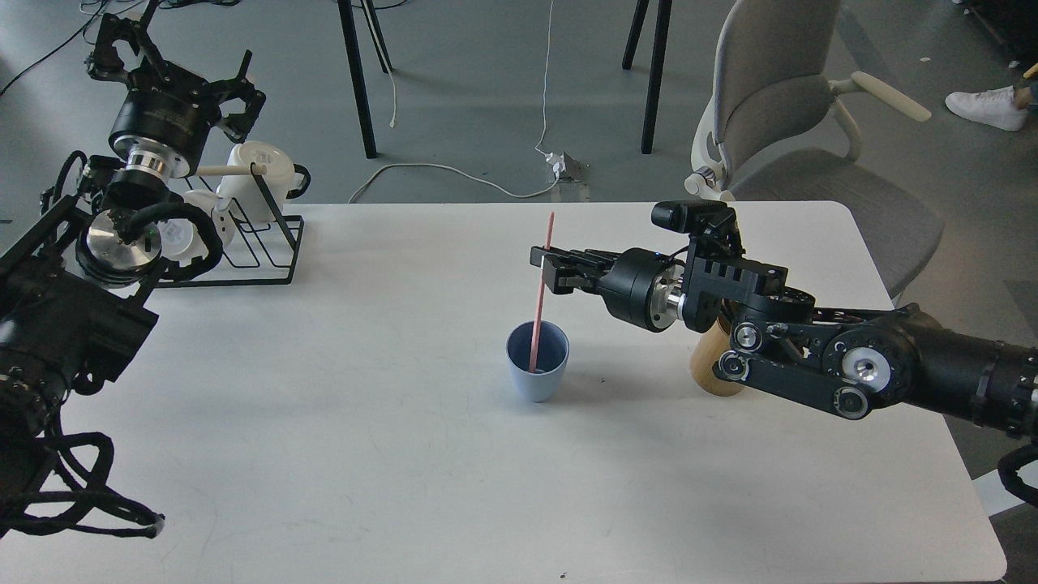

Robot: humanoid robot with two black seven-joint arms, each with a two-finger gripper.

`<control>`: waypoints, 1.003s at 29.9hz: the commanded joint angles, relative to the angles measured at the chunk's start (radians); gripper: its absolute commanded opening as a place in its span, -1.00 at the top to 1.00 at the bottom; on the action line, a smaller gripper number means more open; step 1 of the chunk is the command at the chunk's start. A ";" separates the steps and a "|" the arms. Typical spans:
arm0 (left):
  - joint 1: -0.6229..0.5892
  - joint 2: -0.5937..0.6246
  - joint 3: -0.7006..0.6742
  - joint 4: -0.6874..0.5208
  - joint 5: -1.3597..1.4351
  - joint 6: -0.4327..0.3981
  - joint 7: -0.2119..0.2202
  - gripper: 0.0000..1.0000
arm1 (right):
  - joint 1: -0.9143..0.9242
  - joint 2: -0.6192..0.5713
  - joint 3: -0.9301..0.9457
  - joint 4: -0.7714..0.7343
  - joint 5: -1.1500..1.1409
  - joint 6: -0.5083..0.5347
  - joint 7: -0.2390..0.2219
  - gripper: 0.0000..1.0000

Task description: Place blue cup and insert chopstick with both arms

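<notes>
Pale blue cup upright holding pink chopstick, right fingers clamped on it, left fingers apart.

White rectangular table w/ black wire rack at far-left edge, holding white handled mugs. Tan bamboo-coloured cylinder stands upright on table's right side, partly hidden. Beyond table: grey padded office chair, black metal legs, white cable on grey floor.

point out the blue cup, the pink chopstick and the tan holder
blue cup [537,381], head view, front of its outer wall
pink chopstick [540,292], head view, middle of its shaft above the cup
tan holder [707,357], head view, left side showing behind the right arm
</notes>
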 commanded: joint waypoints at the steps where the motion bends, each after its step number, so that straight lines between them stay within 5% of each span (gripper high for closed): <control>1: 0.000 0.000 0.000 0.000 0.000 0.000 0.000 -0.99 | -0.003 0.000 0.004 0.000 0.000 -0.001 0.000 0.27; 5: -0.005 0.000 0.001 0.000 0.000 0.000 0.000 -0.99 | -0.003 -0.008 0.020 0.007 0.009 -0.003 0.002 -0.14; 9: -0.006 0.003 0.001 0.000 0.000 0.000 0.000 -0.99 | -0.001 -0.037 0.143 0.008 0.016 -0.001 0.009 -0.91; 17: -0.006 0.002 0.009 0.000 0.000 0.000 0.000 -0.99 | -0.038 -0.085 0.482 -0.009 0.280 0.016 0.021 -0.99; 24: -0.006 0.000 0.009 0.000 0.000 0.000 0.000 -0.99 | -0.038 -0.108 0.560 -0.179 0.662 0.106 0.201 -1.00; 30: -0.005 -0.003 0.011 0.000 0.002 0.000 0.000 -0.99 | -0.041 -0.113 0.664 -0.338 0.909 0.198 0.196 -0.99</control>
